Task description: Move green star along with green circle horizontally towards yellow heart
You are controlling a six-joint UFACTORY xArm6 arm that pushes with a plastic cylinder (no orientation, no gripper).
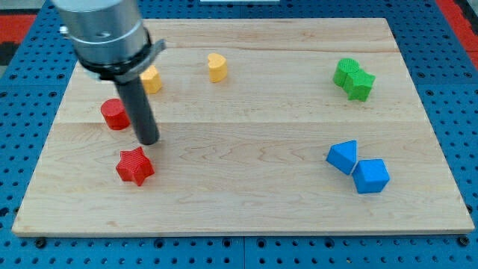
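The green star [361, 84] and the green circle [345, 71] touch each other at the view's upper right, the circle up and left of the star. The yellow heart [216, 66] sits at the view's top, left of centre, far to the left of the green pair. My tip [149, 140] is at the view's left, just above the red star [134, 166] and right of the red circle [115, 114]. It is far from the green blocks.
A second yellow block [151, 79] is partly hidden behind the arm's grey body [104, 33]. A blue triangle-like block [343, 156] and a blue cube [370, 176] touch at the view's lower right. The wooden board [246, 209] lies on a blue pegboard.
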